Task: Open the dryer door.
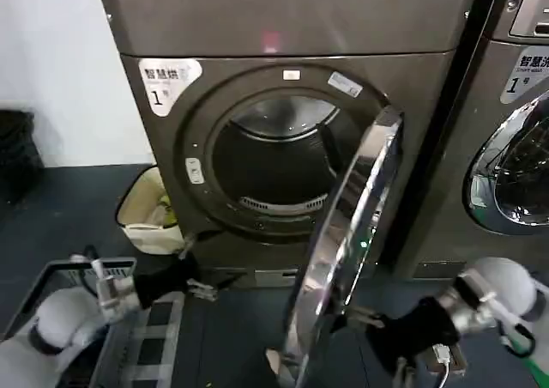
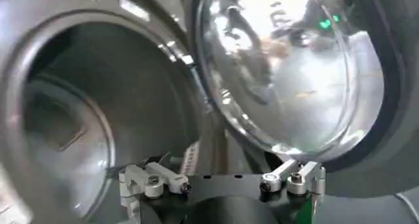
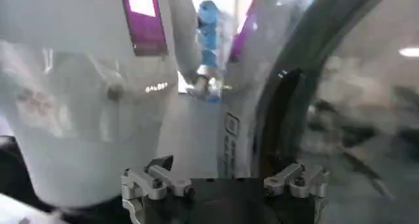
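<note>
A neighbouring machine (image 1: pixel 515 139) is seen at the right side of the head view, and everything else is placed from it. Its white corner label (image 1: pixel 527 69) is carried on its upper front, and its round chrome-rimmed door (image 1: pixel 513 173) is set below that label and is closed. Far to the left of the neighbouring machine, a cream bin is stood on the dark floor (image 1: pixel 69 208), open at the top. Further left and nearer the camera, a dark crate (image 1: pixel 51 281) with a pale rim is seen. A white wall (image 1: pixel 51 62) is seen well to the left of the neighbouring machine, above the floor.
</note>
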Tool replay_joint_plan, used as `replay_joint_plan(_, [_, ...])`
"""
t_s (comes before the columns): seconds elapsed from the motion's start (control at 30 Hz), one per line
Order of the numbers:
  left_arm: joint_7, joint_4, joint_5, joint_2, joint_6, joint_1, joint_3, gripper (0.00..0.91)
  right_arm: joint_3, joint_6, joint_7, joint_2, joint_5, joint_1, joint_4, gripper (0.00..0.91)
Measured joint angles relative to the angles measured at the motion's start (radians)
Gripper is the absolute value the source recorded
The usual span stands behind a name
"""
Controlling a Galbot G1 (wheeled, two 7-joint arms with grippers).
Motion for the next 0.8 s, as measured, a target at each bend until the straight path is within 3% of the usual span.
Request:
replay_joint_plan(0.13, [0.002,0.007,0.009,-0.013,-0.001,-0.053,0.067,0.907,0.064,0.016,-0.012,-0.064,-0.007,-0.045,-0.031,0.907])
replay_joint_plan(0.33, [0.005,0.020,0.021,-0.038,-0.001,-0.146,0.164,0.907,0.100,0.069,-0.045,-0.141,-0.090,-0.093,-0.127,0.907])
replay_joint_plan(0.53, [0.008,0.014,0.029,-0.076,-0.002,-0.231,0.256,0.907,0.114,0.123,-0.058,-0.173,-0.160,-0.118,-0.293,0.907])
replay_joint_plan(0.8, [0.013,0.012,0.046,-0.116,-0.007,-0.318,0.355,0.907,0.122,0.164,-0.032,-0.169,-0.189,-0.123,-0.535,0.907])
